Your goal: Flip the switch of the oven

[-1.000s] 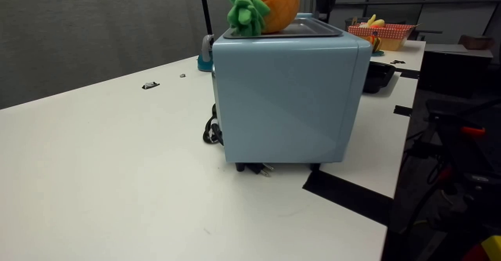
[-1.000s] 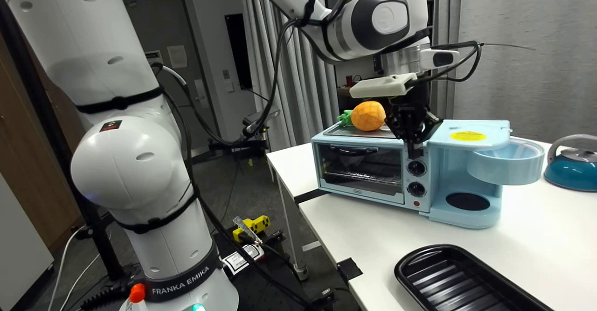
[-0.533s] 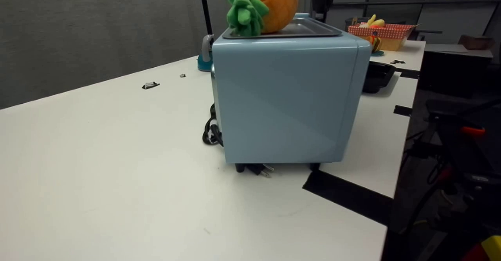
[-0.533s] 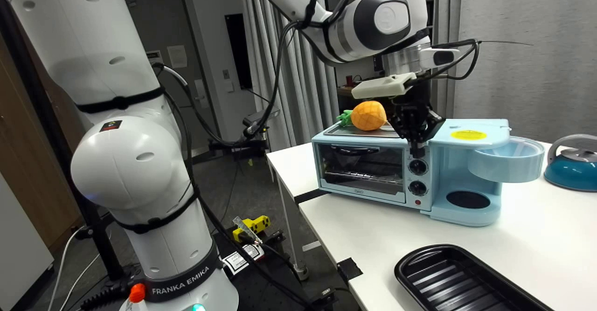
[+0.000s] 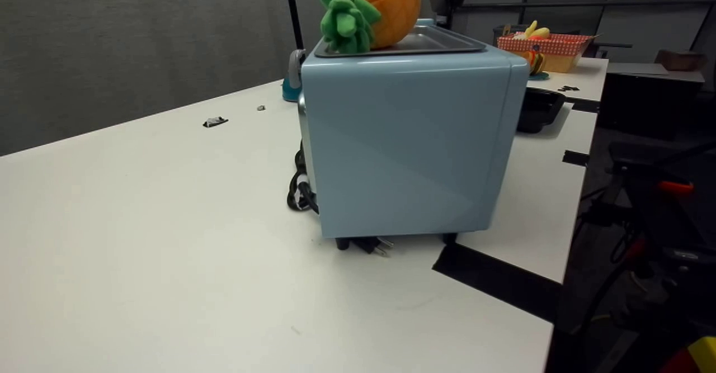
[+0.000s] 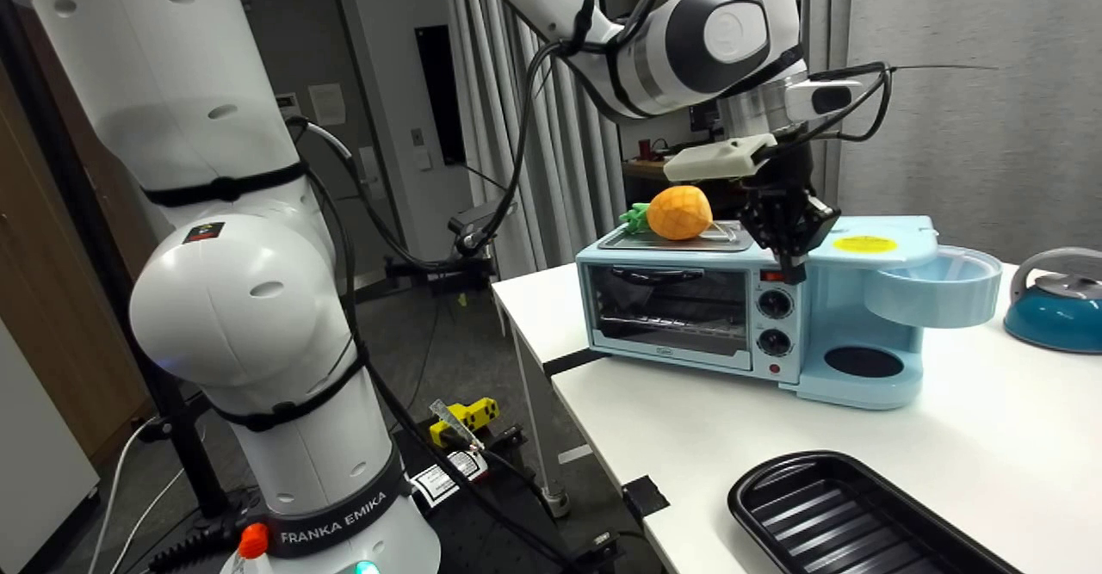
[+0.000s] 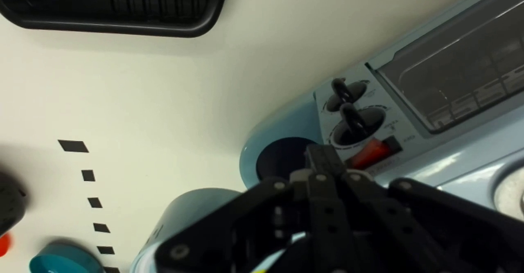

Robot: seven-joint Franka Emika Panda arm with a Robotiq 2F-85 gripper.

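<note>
In my wrist view the table (image 7: pixel 163 101) is bright, my pincer (image 7: pixel 326 158) softly blurred. White glare streaks the oven (image 7: pixel 425 152); a shadow skirts the black tray (image 7: pixel 123 26)

Franka Emika Panda arm (image 6: pixel 237 299): white, glossy, rounded | sticker (image 6: pixel 204 231): black and red | straps (image 6: pixel 225 189): black | cable (image 6: pixel 523 126): black | base band (image 6: pixel 333 518): black, marked FRANKA EMIKA in white | base light (image 6: pixel 366 567): turquoise | wrist cap (image 6: pixel 685 51): dark grey oval, pale disc (image 6: pixel 726 32) | collar (image 6: pixel 758 110): silver | wrist block (image 6: pixel 719 158): cream | Robotiq gripper (image 7: pixel 324 155): black, pale round screw heads (image 7: pixel 405 185)
</note>
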